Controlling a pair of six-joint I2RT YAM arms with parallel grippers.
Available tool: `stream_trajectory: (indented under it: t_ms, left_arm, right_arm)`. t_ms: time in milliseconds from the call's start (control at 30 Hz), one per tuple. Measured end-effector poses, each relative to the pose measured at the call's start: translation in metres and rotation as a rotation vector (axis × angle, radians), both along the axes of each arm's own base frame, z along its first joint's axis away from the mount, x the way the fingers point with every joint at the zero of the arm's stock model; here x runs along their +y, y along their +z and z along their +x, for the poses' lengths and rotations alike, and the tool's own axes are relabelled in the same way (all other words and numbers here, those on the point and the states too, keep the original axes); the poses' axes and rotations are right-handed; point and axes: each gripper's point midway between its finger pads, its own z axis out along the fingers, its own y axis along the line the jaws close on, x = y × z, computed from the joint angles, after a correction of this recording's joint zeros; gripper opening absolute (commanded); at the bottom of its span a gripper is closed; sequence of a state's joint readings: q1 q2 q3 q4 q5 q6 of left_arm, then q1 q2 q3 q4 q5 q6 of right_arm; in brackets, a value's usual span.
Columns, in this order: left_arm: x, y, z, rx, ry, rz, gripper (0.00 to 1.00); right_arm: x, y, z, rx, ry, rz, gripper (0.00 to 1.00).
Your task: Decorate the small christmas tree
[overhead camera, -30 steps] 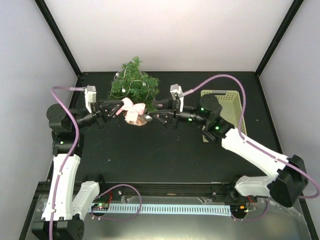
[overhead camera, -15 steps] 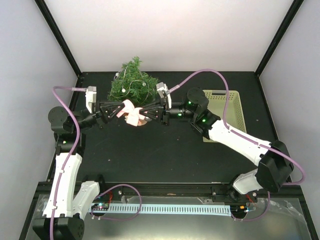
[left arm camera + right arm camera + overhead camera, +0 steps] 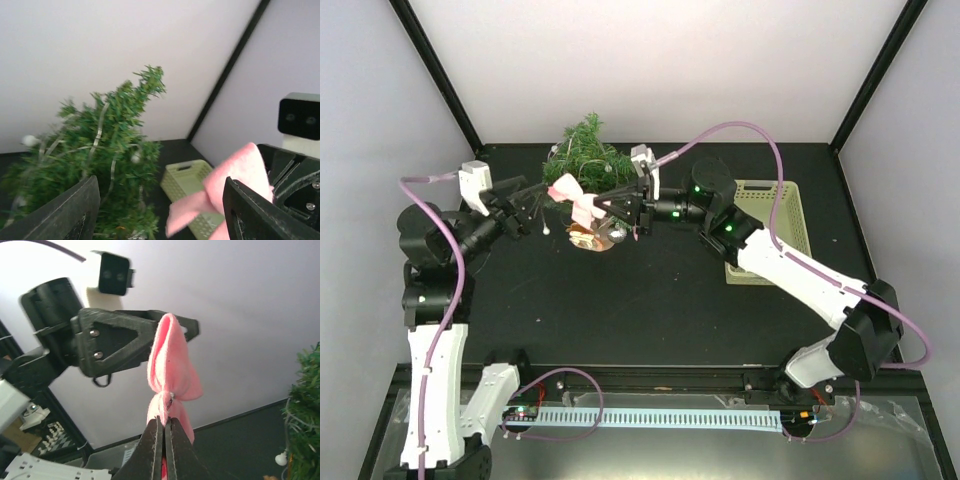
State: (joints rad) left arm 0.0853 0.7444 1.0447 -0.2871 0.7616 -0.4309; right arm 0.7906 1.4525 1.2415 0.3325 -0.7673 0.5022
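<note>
text: none readable; labels: none readable; brands, numbers, signs: none readable

small christmas tree [image 3: 110,145] blurred, cut off below — basket [image 3: 795,215] partly behind right arm [image 3: 800,280]

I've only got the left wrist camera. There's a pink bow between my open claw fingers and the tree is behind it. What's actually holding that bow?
Observer: The right claw is. Its own camera shows it shut on the pink bow, pinching it next to the knot.
Operator: Okay, and where is the bow relative to the tree?
Observer: From above, it hangs at the near side of the small christmas tree, over the lower branches. I cannot tell whether it touches them.
</note>
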Motion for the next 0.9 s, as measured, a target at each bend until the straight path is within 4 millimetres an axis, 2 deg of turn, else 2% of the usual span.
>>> stream_trajectory:
  t_ms: [167, 267, 433, 600, 800, 900]
  left_arm:
    - [0.023, 0.006, -0.002, -0.004, 0.179, 0.084, 0.69]
    - [0.036, -0.005, 0.0, 0.024, 0.272, 0.139, 0.66]
    - [0.043, -0.021, 0.003, 0.06, 0.328, 0.194, 0.63]
    - [0.041, -0.043, 0.009, 0.097, 0.317, 0.206, 0.54]
    - [0.023, -0.071, 0.017, 0.133, 0.215, 0.151, 0.47]
    - [0.019, -0.074, 0.02, 0.141, 0.188, 0.127, 0.45]
  right_arm:
    - [0.015, 0.004, 0.021, 0.024, -0.034, -0.022, 0.01]
    - [0.026, -0.006, 0.035, 0.061, -0.049, -0.056, 0.01]
    - [0.041, -0.02, 0.055, 0.117, -0.082, -0.126, 0.01]
    - [0.044, -0.023, 0.067, 0.135, -0.13, -0.169, 0.01]
    - [0.049, -0.026, 0.079, 0.145, -0.159, -0.196, 0.01]
    - [0.053, -0.033, 0.084, 0.153, -0.167, -0.216, 0.01]
